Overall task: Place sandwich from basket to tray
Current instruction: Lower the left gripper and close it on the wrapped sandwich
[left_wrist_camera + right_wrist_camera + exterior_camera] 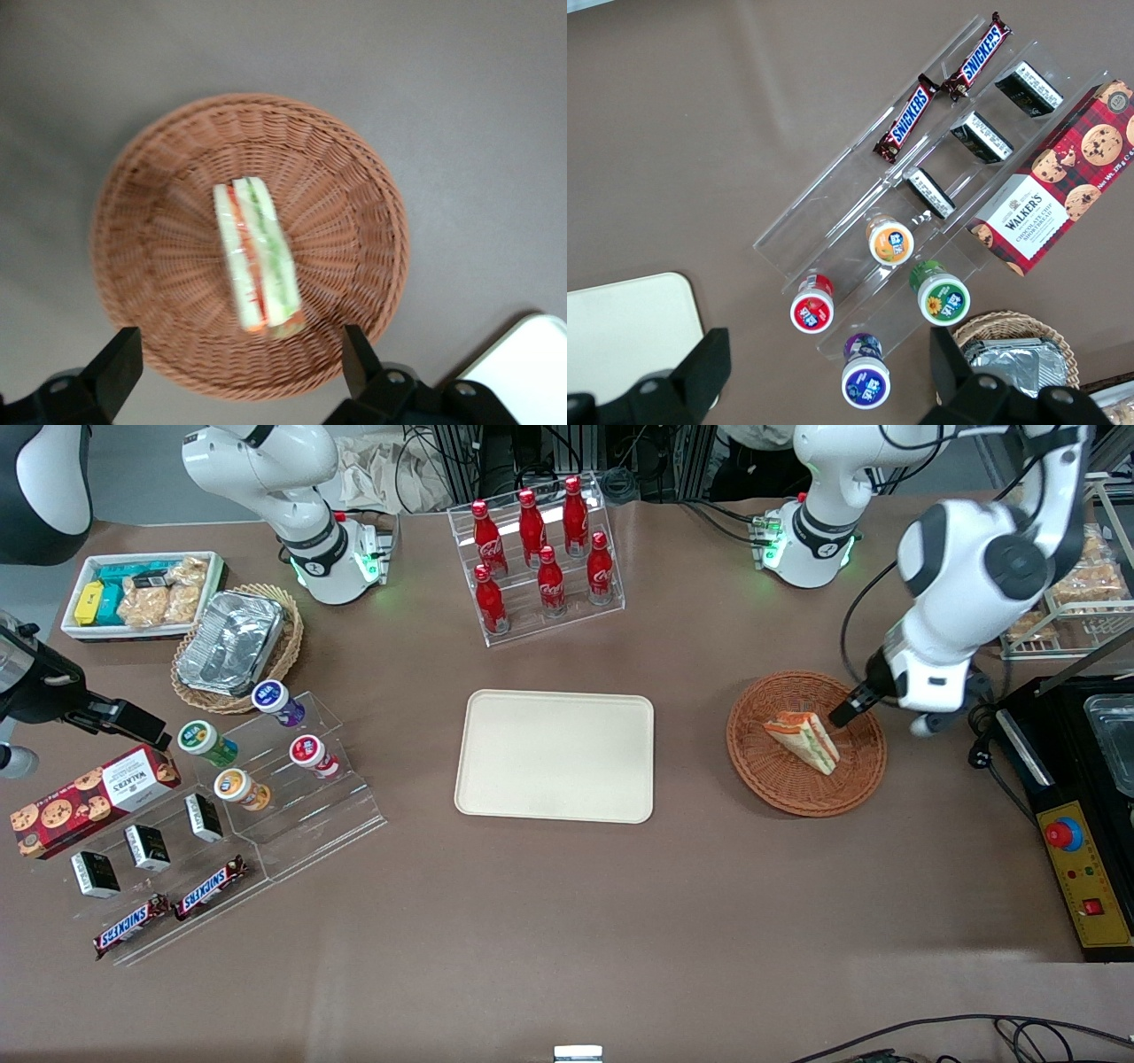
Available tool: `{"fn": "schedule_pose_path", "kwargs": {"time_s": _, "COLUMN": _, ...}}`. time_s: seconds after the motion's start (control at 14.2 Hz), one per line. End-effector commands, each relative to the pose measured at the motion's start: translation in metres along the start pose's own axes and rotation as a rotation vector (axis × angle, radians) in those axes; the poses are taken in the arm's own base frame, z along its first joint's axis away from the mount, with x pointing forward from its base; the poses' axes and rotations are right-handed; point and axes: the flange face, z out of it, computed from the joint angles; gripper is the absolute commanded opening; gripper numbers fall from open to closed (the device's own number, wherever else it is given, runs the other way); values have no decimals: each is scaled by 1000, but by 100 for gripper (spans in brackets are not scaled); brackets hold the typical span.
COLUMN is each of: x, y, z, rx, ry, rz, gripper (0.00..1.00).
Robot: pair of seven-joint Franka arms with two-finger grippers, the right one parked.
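The approach step is in hand. The hand (235,376) hovers above the basket (780,779), fingers (115,367) spread apart and empty. The sandwich (804,740) lies in the basket at the front view's right, untouched. Next, I judge, comes lowering to straddle it, then carrying it to the tray (555,755) at center.
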Motion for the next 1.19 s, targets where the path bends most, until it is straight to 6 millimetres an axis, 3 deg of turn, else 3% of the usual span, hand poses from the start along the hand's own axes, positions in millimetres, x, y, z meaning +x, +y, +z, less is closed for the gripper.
{"fn": "schedule_pose_path", "kwargs": {"time_s": 0.0, "x": 1, "y": 15, "z": 36, "rx": -2, "ry": -6, "rz": -71, "gripper": 100}}
{"fn": "schedule_pose_path", "kwargs": {"time_s": 0.21, "x": -7, "y": 15, "z": 73, "rx": -12, "ry": 0, "rz": -109, "gripper": 100}}
{"fn": "schedule_pose_path", "kwargs": {"time_s": 0.42, "x": -17, "y": -1, "z": 97, "rx": -5, "ry": 0, "rz": -113, "gripper": 100}}
{"fn": "schedule_pose_path", "kwargs": {"time_s": 0.77, "x": -25, "y": -12, "z": 115, "rx": -15, "ry": 12, "rz": -111, "gripper": 96}}
{"fn": "schedule_pose_path", "kwargs": {"time_s": 0.84, "x": -25, "y": -12, "z": 115, "rx": -15, "ry": 12, "rz": -111, "gripper": 86}}
{"fn": "schedule_pose_path", "kwargs": {"time_s": 1.12, "x": -25, "y": -13, "z": 112, "rx": -16, "ry": 15, "rz": -110, "gripper": 3}}
